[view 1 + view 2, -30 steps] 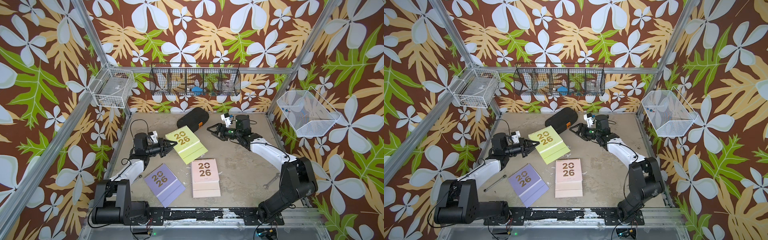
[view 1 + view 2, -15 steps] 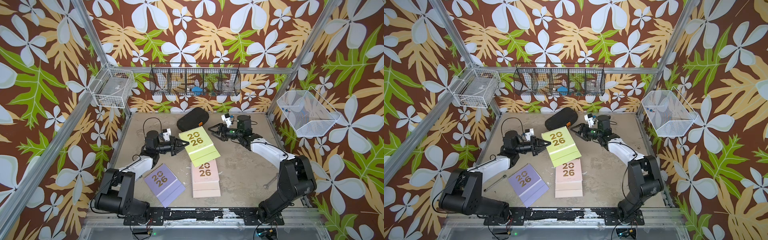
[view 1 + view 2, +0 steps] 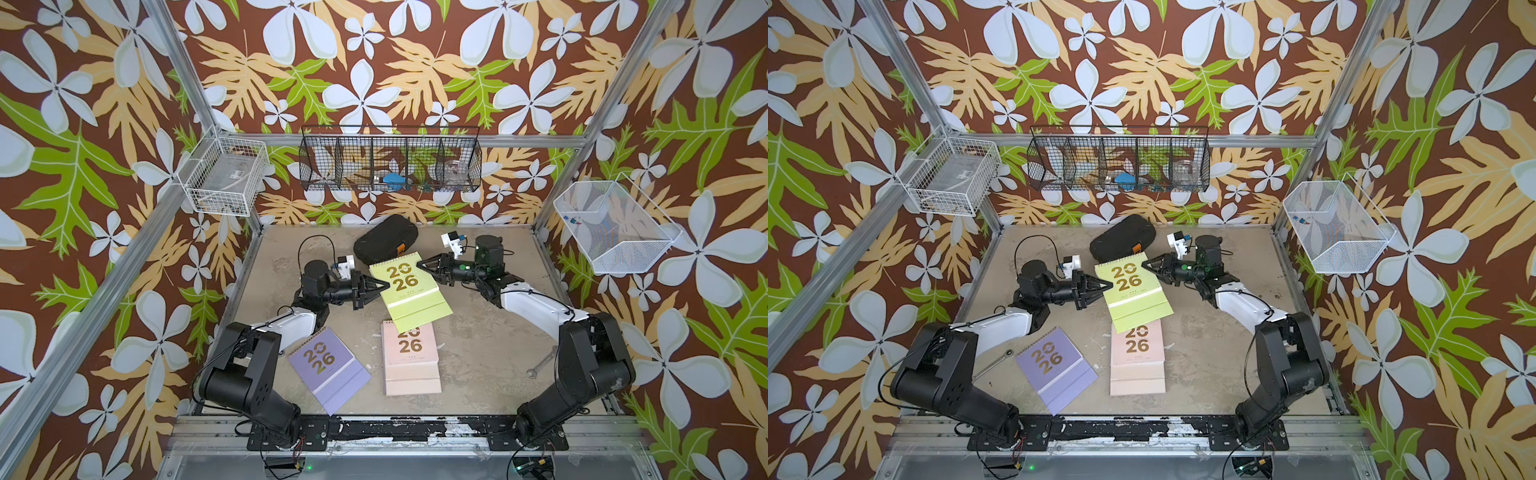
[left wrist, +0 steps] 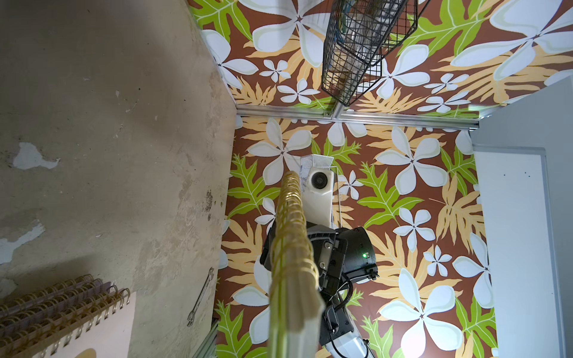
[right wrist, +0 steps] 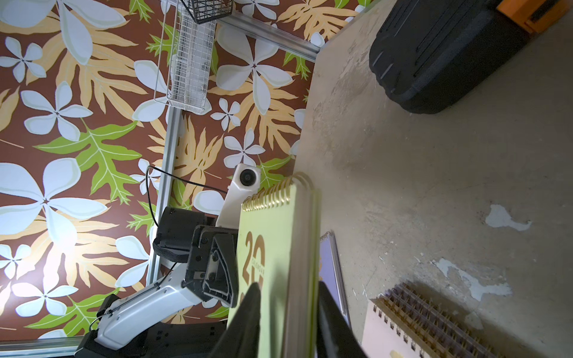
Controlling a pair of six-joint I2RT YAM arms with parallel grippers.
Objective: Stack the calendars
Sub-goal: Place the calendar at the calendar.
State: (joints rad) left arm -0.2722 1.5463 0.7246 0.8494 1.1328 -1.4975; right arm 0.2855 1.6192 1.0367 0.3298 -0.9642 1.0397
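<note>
In both top views the far edge of the pink calendar stack [image 3: 409, 357] is covered by the green calendar [image 3: 409, 291], its upper gold digits are half hidden, and the calendars in it cannot be counted. In the right wrist view the right gripper [image 5: 289, 286] is shown only as two blurred dark fingers [image 5: 248, 319] cut off by the picture's edge, and the lilac calendar [image 5: 327, 266] is mostly hidden behind the green one. In the left wrist view the green calendar is seen edge-on and blurred. The contents of the black wire basket [image 3: 328, 162] on the far wall are too small to be named.
</note>
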